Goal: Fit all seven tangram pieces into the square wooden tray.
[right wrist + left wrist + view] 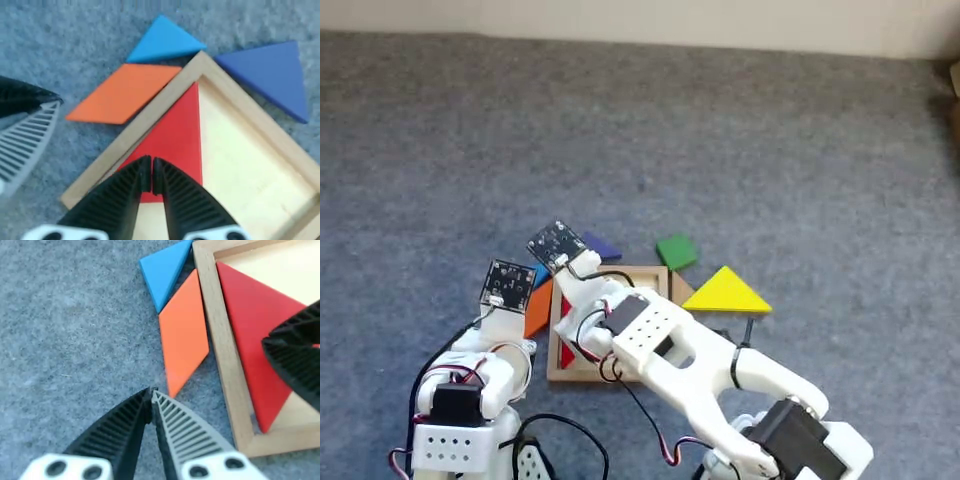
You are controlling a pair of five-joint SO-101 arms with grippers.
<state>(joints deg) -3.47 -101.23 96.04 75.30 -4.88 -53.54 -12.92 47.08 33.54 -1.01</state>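
- The tray [150, 117] lies on the grey-covered tabletop [800, 170], close to the near edge where both arms stand and about midway between the left and right edges.
- A red triangle [175, 132] lies flat inside the tray, with one long side along the rim that faces the left arm. The rest of the tray floor in sight is bare wood.
- An orange parallelogram [183, 335] lies on the tabletop outside that same rim, with one corner against or almost against the wood.
- A light blue triangle [162, 270] sits just beyond the orange piece. Its tip is at the tray's far-left corner.
- A dark blue triangle [270, 75] lies just outside the far rim, next to that corner.
- A green square [676, 251] rests near the tray's far-right corner, toward the tabletop's far edge.
- A yellow triangle [725, 293] lies just off the tray's right side.
- The left gripper [151, 399] has its fingers pressed together and holds nothing. Its tips are over the tabletop, right at the near point of the orange piece.
- The right gripper [151, 170] is also closed and empty. It hangs above the red triangle inside the tray, and whether it touches the piece cannot be told.
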